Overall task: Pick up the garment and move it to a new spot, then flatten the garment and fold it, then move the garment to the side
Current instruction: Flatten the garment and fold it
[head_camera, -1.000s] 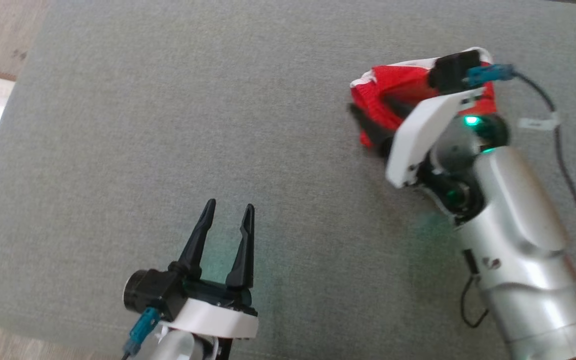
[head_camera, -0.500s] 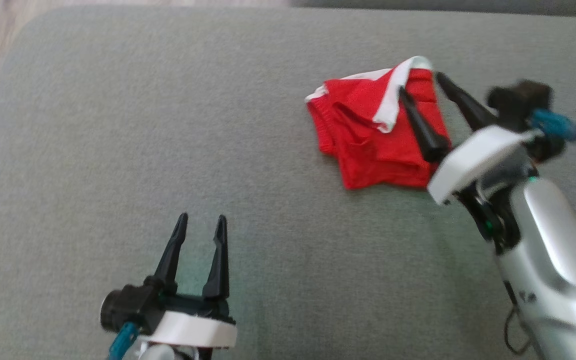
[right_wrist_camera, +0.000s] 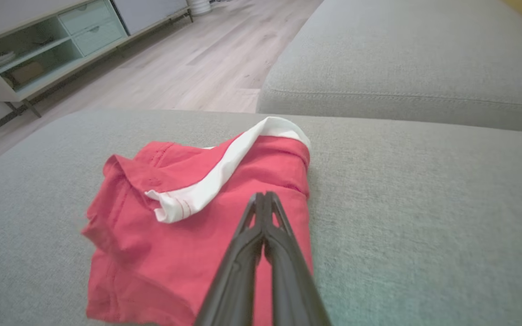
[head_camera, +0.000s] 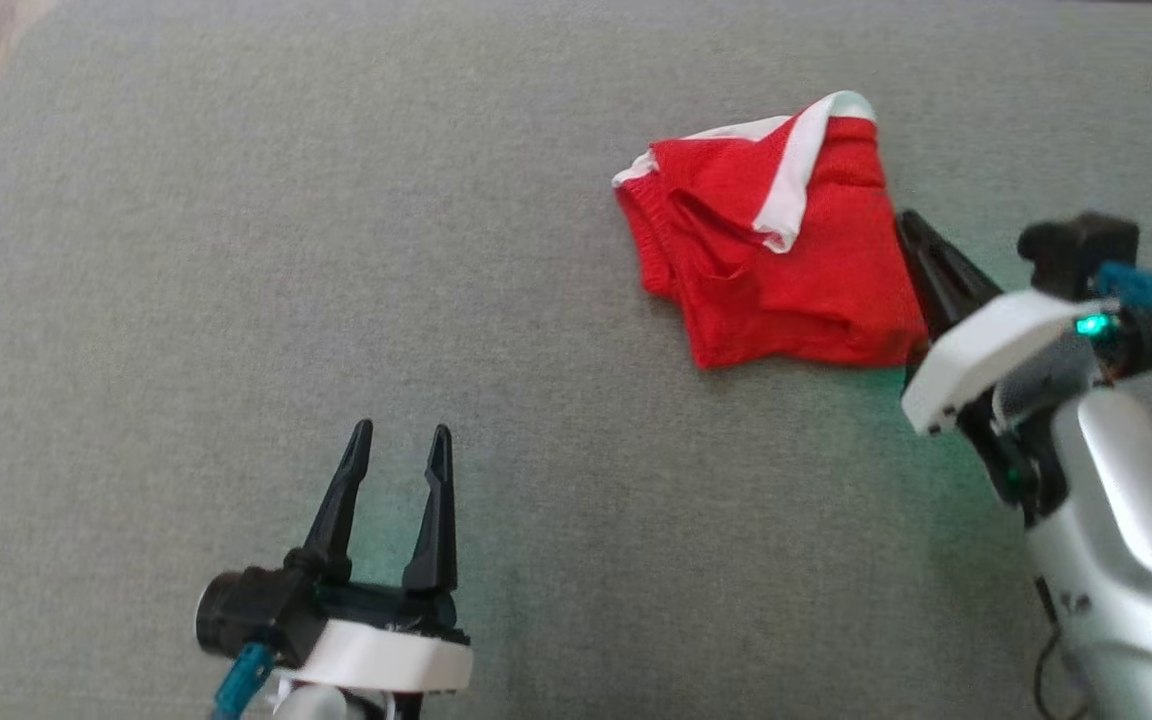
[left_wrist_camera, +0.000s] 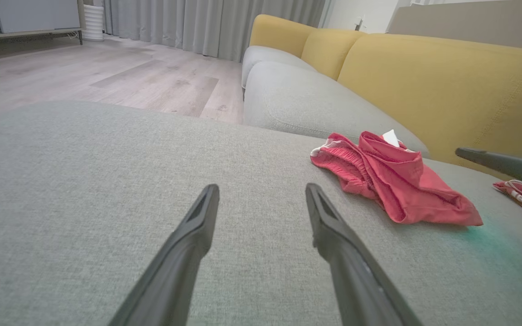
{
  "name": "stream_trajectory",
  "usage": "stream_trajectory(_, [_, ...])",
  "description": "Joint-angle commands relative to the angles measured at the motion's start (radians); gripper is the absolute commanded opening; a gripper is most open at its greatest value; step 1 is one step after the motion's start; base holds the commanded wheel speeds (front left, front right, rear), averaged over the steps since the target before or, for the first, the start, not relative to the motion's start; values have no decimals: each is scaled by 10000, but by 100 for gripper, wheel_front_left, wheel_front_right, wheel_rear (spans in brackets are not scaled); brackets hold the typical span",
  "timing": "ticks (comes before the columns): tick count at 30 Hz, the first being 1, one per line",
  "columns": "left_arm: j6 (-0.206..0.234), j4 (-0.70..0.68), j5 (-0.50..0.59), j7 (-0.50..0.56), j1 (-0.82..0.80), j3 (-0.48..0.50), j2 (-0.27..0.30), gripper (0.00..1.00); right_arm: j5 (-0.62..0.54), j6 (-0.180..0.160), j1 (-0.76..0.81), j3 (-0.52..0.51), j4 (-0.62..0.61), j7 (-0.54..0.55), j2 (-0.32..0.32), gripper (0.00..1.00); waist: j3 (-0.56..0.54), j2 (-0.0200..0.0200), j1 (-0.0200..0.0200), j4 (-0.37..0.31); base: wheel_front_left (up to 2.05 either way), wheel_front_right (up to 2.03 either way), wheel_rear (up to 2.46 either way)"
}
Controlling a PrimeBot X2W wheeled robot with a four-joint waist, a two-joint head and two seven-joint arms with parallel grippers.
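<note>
Right claw [right_wrist_camera: 264, 195] is hovering pinched together beside bunched red fabric shorts [head_camera: 786, 280]; I am seeing their white band [head_camera: 798, 165] pointing away, left claw [head_camera: 398, 432] parted.

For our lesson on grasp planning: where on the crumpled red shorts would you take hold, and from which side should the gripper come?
Grip the white-trimmed flap of the red shorts: it lies folded over on top as a loose edge, while the rest lies flatter on the grey cushion. Probably come from the robot's right, where the right gripper, now shut, would first need opening.
</note>
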Motion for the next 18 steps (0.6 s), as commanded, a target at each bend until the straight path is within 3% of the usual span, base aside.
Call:
stream_trajectory(1, [-25,-318,34,-53,-319,291,-5,100,-14,69,-498,170,-247,60,75,0,167,0,-1,158,0,0,0])
stream_trajectory(8, [66,-255,-212,-53,-579,70,-5,100,231,69,-1401,858,1140,977,-53,0,524,0,-1,728,0,0,0])
stream_trajectory(18, [176,-269,-533,-53,-807,-166,-5,100,331,69,-2427,1120,1882,1717,-340,0,660,0,-1,1276,0,0,0])
